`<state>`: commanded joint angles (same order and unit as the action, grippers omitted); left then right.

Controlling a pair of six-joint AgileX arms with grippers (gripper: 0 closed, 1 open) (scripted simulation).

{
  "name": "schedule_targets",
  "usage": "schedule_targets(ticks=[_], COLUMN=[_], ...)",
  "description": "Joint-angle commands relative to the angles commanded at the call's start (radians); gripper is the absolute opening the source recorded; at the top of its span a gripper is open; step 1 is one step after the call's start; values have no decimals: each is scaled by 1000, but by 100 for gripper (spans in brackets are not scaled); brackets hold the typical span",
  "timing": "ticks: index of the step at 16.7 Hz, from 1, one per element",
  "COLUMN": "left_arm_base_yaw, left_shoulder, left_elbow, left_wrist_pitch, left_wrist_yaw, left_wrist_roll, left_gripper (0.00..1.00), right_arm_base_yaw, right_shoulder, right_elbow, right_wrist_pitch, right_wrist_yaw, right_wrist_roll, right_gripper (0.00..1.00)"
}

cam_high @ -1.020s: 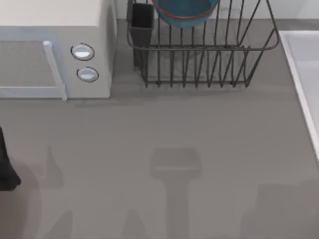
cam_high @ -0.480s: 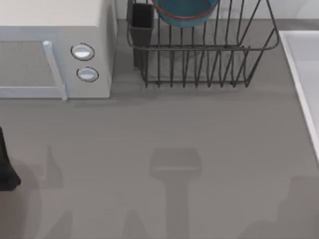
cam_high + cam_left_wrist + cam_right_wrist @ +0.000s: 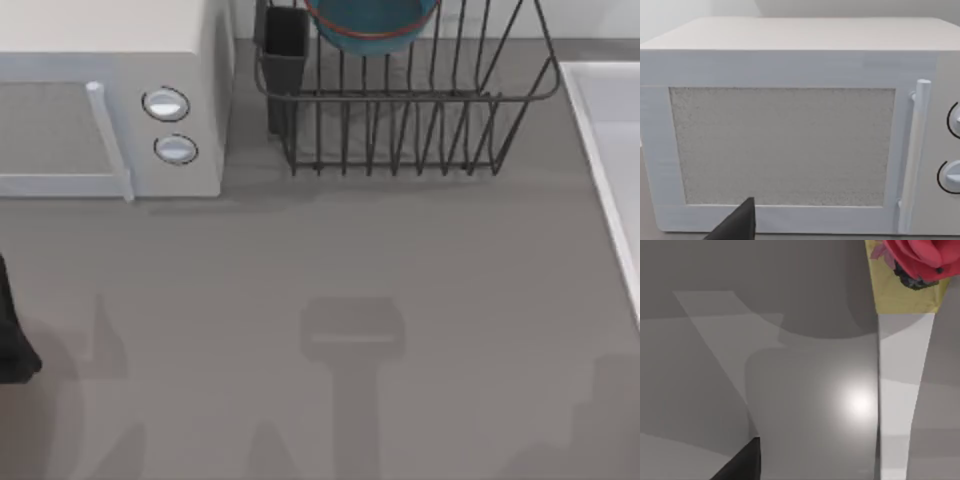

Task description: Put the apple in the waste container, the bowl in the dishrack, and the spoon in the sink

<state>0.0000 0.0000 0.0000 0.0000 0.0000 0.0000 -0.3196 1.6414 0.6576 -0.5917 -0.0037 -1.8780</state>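
One bowl (image 3: pixel 372 24) sits in dishrack (image 3: pixel 410 100); L wrist faces microwave (image 3: pixel 790 125); gripper states: can't tell.

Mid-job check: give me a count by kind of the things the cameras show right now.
microwave: 1
dishrack: 1
bowl: 1
sink: 1
flower: 1
Total: 5

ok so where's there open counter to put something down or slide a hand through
The widest free patch is the grey counter in front of the microwave and dishrack, running across to the sink rim. A narrow strip lies between microwave and dishrack. The back is crowded: the bowl sits in the dishrack.
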Motion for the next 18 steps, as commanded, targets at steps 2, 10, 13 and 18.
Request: schedule_targets(ticks=[2,10,13,18], left_arm_base_yaw=[0,0,0,0], left_shoulder=[0,0,0,0], left_elbow=[0,0,0,0], left_wrist_pitch=[0,0,0,0], left_wrist_yaw=[0,0,0,0], left_wrist_roll=[0,0,0,0], left_gripper=[100,100,100,100], right_arm_base_yaw=[0,0,0,0], right_shoulder=[0,0,0,0], right_elbow=[0,0,0,0], right_wrist_pitch=[0,0,0,0], right_wrist_yaw=[0,0,0,0], right_wrist_roll=[0,0,0,0], right_gripper=[92,32,10,0])
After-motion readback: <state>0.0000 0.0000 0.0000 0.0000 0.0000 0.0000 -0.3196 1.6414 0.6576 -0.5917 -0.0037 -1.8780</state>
